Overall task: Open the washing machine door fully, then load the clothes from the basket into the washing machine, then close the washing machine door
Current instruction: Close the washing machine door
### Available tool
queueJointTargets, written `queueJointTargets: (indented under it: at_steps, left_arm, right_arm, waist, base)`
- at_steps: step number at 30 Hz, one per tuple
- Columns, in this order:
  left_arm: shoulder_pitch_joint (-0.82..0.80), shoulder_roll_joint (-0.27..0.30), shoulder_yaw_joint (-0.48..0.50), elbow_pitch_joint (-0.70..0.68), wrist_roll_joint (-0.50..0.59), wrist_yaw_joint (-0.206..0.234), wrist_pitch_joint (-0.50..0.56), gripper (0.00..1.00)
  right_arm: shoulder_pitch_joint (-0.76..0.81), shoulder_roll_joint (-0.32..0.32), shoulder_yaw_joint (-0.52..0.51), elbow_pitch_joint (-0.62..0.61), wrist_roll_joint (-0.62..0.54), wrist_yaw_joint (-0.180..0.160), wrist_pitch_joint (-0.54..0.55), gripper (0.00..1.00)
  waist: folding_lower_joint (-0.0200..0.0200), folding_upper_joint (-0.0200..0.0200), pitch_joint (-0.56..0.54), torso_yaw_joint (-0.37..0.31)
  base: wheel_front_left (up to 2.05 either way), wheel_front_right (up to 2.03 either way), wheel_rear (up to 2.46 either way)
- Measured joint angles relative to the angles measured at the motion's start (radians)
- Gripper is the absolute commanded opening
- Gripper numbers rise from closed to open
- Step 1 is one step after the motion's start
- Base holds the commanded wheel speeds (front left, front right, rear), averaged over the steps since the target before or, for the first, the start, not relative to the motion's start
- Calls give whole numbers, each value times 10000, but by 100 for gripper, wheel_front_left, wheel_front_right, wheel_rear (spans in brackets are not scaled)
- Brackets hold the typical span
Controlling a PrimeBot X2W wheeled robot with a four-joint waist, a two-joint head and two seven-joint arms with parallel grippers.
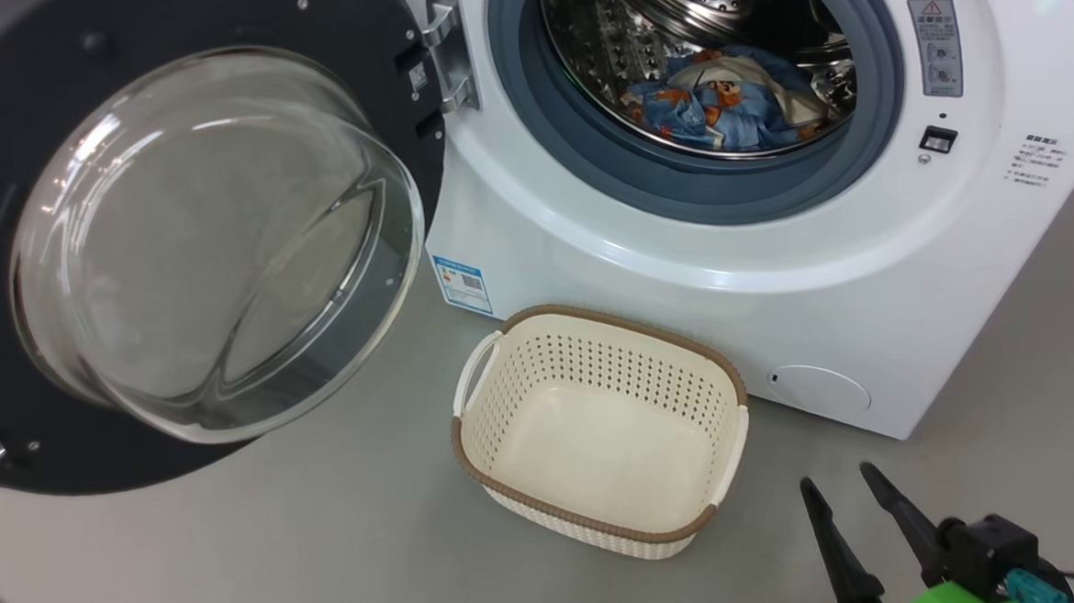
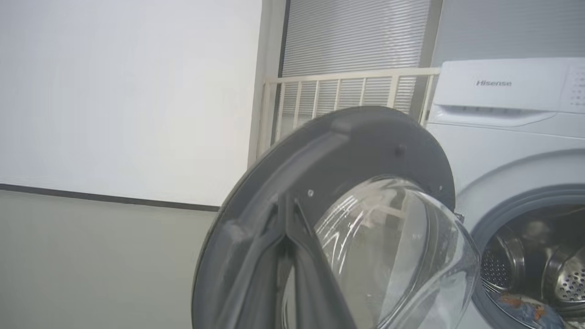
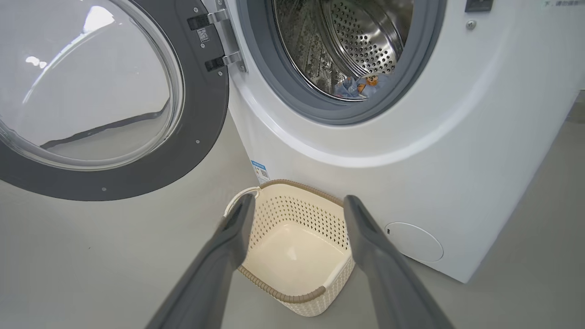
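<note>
Steel drum (image 1: pixel 634 48): holds the clothes (image 1: pixel 719 99), a blue and orange heap lying low at its front. From the right pincer (image 1: pixel 836 477) they sit far ahead and above, past the grey ring (image 1: pixel 678 193). Loading looks done.
Basket (image 1: pixel 595 354): empty, standing on the floor (image 1: pixel 238 556) just ahead of the right pincer. In the right wrist view it is framed between that pincer's two fingers. It stands close under the machine (image 1: pixel 646 268), probably to keep each carry short.
Right pincer: fingers wide apart with nothing between them, well above the floor. My guess is that it is parked there.
Door (image 1: pixel 203 245): swung wide on its hinge (image 1: pixel 450 49), with the glass bowl bulging outward. It stands directly ahead of the left pincer (image 2: pixel 287 214).
Left pincer: fingers pressed together with nothing gripped, tips at the door's dark rim. Whether they touch it cannot be told. Joined fingers make one stiff point, which suits a push better than a grasp.
Step in hand: closing the door, the one part of the task left.
Watch for: the push sliding off the curved rim, or cloth creeping onto the ring before the door shuts.
</note>
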Motion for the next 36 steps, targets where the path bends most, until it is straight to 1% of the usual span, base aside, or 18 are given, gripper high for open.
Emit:
queueJointTargets:
  at_steps: [2,6,8,10,12,14,16,18,21,24,25,29,32,36]
  left_arm:
    - [-663,650,203,-125,-228,-2,-2,0]
    - [-1848,1904,830,130,-1304,-2,-13,0]
    - [-2382,2458,1005,426,-1751,0,-13,0]
    - [-2905,2874,1147,882,-2180,-2,-13,0]
    - [-3463,3154,1269,1572,-2857,-2,-15,0]
    - [-3821,3595,1225,2516,-3551,-2,-15,0]
    - [-4171,4063,1020,3684,-4408,-2,42,0]
    - [-4552,4520,775,4755,-5334,0,395,0]
    - [-5245,5202,412,5986,-6692,0,1496,0]
    - [-5750,5706,46,6924,-7808,2,3030,0]
    - [-5942,5925,-213,7480,-8330,2,4117,0]
    - [-6184,6383,-581,8255,-9012,2,5892,0]
    - [-6373,6633,-792,8475,-9367,2,6782,0]
    - [-6488,6677,-932,8705,-9714,2,7570,0]
  right_arm:
    - [194,82,-127,-42,-8,-2,0,100]
    - [217,217,-153,-146,-86,-2,0,100]
    - [215,247,-173,-173,-86,-2,0,100]
    - [212,249,-222,-199,-94,0,0,100]
    - [189,247,-232,-207,-157,0,0,100]
    - [135,251,-234,-209,-186,-2,0,100]
    - [90,245,-247,-222,-188,-2,0,100]
    - [52,242,-249,-232,-188,-2,0,100]
    - [-69,232,-249,-259,-190,-2,0,100]
    - [-71,232,-247,-261,-226,-2,0,100]
    - [-71,236,-201,-255,-280,0,0,100]
    - [-72,247,-140,-261,-280,-2,0,100]
    - [-77,240,-127,-263,-288,-2,0,100]
    - [-96,213,-127,-270,-291,0,0,100]
  waist:
    - [0,0,17,-38]
    - [0,0,107,-259]
    - [0,0,192,-426]
    - [0,0,292,-588]
    - [0,0,401,-729]
    - [0,0,511,-864]
    - [0,0,609,-986]
    - [0,0,698,-1088]
    - [0,0,811,-1208]
    - [0,0,894,-1265]
    - [0,1,927,-1260]
    - [0,0,1012,-1230]
    - [0,0,1102,-1208]
    - [0,0,1196,-1183]
  base:
    - [0,0,0]
    - [0,0,0]
    - [0,0,0]
    - [0,0,0]
    - [0,0,0]
    - [0,0,0]
    - [0,0,0]
    - [0,0,0]
    - [0,0,0]
    - [0,0,0]
    - [0,0,0]
    - [0,0,0]
    - [0,0,0]
    - [0,0,0]
